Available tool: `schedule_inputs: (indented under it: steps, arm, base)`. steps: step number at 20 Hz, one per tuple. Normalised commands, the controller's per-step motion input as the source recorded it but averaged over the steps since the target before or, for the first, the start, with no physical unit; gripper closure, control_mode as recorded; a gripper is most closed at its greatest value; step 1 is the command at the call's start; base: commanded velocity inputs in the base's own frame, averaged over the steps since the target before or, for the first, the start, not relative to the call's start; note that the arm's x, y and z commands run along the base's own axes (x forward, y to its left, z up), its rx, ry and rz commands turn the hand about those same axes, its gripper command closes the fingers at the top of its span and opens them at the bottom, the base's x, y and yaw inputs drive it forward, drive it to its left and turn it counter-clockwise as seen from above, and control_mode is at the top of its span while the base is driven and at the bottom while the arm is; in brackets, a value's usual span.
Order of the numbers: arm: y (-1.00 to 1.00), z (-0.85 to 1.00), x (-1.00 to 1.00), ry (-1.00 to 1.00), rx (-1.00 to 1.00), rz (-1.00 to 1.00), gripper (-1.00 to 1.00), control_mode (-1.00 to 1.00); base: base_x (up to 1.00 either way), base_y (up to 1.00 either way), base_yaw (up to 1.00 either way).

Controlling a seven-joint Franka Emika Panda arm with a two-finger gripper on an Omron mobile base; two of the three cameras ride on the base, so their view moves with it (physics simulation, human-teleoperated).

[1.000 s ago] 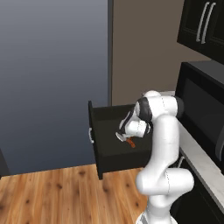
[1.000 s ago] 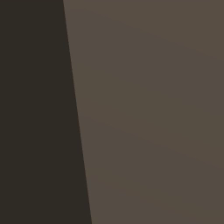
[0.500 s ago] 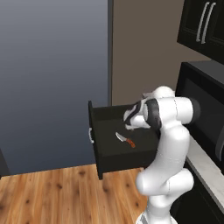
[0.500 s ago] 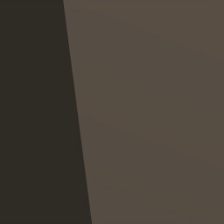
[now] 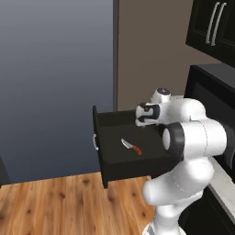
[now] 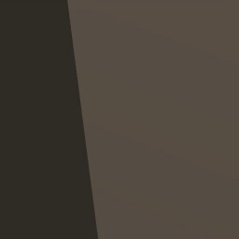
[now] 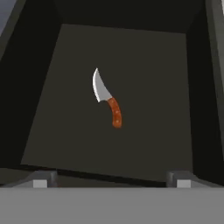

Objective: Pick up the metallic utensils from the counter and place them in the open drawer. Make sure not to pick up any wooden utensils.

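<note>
The small knife [image 7: 108, 99], silver blade and orange-red handle, lies flat on the floor of the open drawer [image 7: 39, 131]. In the left base view the knife [image 5: 131, 147] rests mid-drawer, and the black drawer [image 5: 102, 151] juts out leftward. My gripper [image 5: 140, 120] hangs above the drawer's back part, clear of the knife. In the hand view my gripper [image 7: 110, 178] is open, its fingertips [image 7: 41, 179] wide apart with nothing between them.
A tall grey-blue panel [image 5: 55, 82] stands behind the drawer, over wooden flooring [image 5: 59, 206]. Black cabinets [image 5: 213, 27] and a dark appliance front [image 5: 211, 87] are at the right. A pale counter strip [image 5: 226, 180] shows behind my arm. The right base view faces a brown wall [image 6: 163, 116].
My hand has risen up and back from the knife, which stays lying in the drawer. The jaws have stayed open.
</note>
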Motion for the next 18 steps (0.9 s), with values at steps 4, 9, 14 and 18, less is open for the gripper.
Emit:
schedule_inputs:
  steps: [4,9,14,18]
  arm:
    - [0.0,1.0,-0.71,0.0,0.0,0.0,-1.0,-1.0]
    - [-0.01,0.86,-0.95,0.0,0.0,0.01,-1.0,-1.0]
    - [-0.01,0.47,-1.0,-0.01,0.0,0.06,-1.0,-1.0]
    - [0.0,0.57,-0.97,-0.04,0.0,0.06,-1.0,-1.0]
  base:
    - [0.0,0.0,0.0]
    - [0.0,0.0,0.0]
    - [0.0,0.0,0.0]
    - [0.0,0.0,0.0]
